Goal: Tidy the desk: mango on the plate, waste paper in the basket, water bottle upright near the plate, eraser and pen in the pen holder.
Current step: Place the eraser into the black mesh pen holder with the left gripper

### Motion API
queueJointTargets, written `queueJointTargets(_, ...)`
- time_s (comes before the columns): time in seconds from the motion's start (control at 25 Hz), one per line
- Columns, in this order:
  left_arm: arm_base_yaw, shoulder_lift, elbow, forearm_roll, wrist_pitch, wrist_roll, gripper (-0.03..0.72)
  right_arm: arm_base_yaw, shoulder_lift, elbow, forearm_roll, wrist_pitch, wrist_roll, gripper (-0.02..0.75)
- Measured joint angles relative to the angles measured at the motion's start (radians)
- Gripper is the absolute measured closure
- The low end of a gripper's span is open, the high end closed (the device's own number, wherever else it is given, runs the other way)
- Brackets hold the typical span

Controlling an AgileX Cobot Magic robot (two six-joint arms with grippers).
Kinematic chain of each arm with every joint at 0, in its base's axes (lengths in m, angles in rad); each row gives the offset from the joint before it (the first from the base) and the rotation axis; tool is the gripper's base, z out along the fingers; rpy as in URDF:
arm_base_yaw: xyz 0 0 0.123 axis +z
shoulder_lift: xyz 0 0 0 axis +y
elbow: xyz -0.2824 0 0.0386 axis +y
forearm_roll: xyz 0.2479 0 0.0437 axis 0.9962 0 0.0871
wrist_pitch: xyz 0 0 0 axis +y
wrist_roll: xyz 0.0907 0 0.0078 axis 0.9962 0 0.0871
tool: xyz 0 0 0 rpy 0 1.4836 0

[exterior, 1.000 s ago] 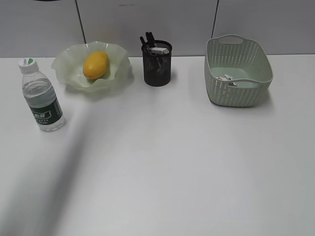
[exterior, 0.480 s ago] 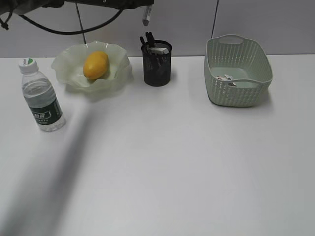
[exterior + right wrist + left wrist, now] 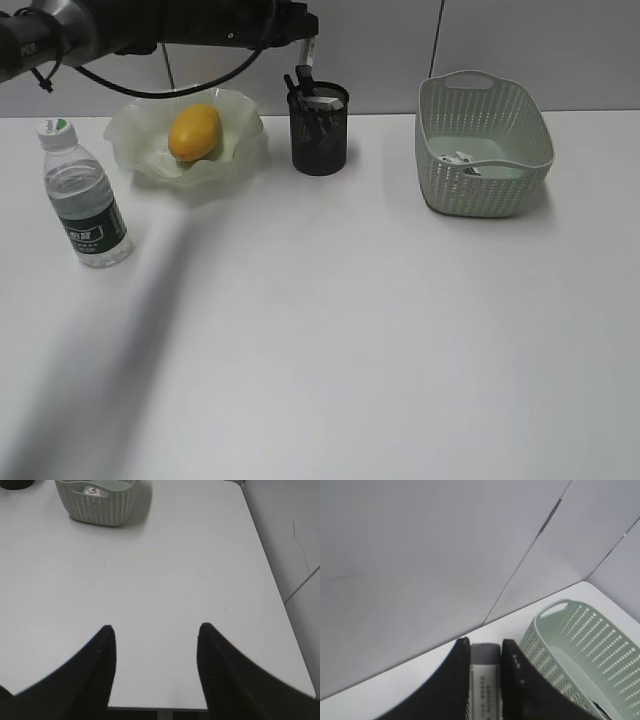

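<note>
Across the desk [image 3: 330, 330]: 1 mango [image 3: 194, 132] in 1 plate [image 3: 135, 150], upper left; 1 water bottle [image 3: 85, 200] upright, left edge; 1 pen holder [image 3: 319, 135], upper centre; 1 basket [image 3: 484, 150] holding 1 waste paper [image 3: 462, 160], upper right. Left gripper [image 3: 485, 680] clamped on 1 eraser [image 3: 485, 680]; right gripper [image 3: 156, 645] apart, empty.
</note>
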Motion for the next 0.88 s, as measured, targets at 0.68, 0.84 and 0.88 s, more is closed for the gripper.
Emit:
queueJointTargets(0.68,-0.003,0.024,0.0,-0.004,0.003,-0.064,0.546,0.0,0.0,0.0,-0.002,0.0,0.001,0.316)
queueJointTargets(0.84,0.01,0.024,0.0,-0.002,0.03,-0.082,0.372,0.0,0.0,0.0,-0.002,0.0,0.002,0.316)
queueJointTargets(0.88,0.016,0.024,0.0,-0.004,0.039,-0.083,0.31,0.0,0.0,0.0,-0.002,0.0,0.002,0.316)
